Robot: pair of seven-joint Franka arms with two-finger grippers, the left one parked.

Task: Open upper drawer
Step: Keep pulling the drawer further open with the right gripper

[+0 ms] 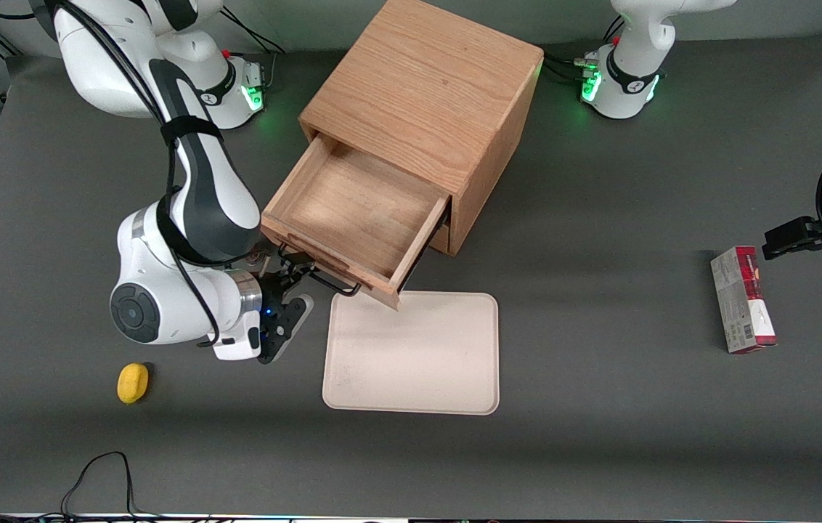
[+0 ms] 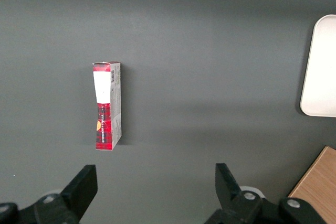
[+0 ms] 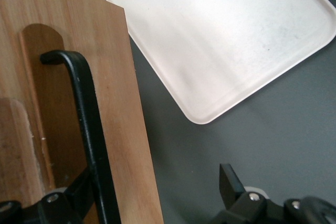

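The upper drawer (image 1: 353, 211) of the oak cube cabinet (image 1: 425, 94) stands pulled far out toward the front camera, its shallow box empty. Its black wire handle (image 1: 325, 280) runs along the drawer front. My right gripper (image 1: 296, 277) is at the handle, at the end toward the working arm. In the right wrist view the gripper (image 3: 155, 187) is open. One finger (image 3: 79, 192) is against the handle (image 3: 86, 124) and the drawer front (image 3: 118, 103), and the other finger (image 3: 231, 182) is over bare table. The lower drawer is hidden under the open one.
A beige tray (image 1: 411, 352) lies on the table just in front of the open drawer and also shows in the right wrist view (image 3: 220, 40). A yellow object (image 1: 133, 382) lies near the working arm. A red box (image 1: 743, 299) lies toward the parked arm's end.
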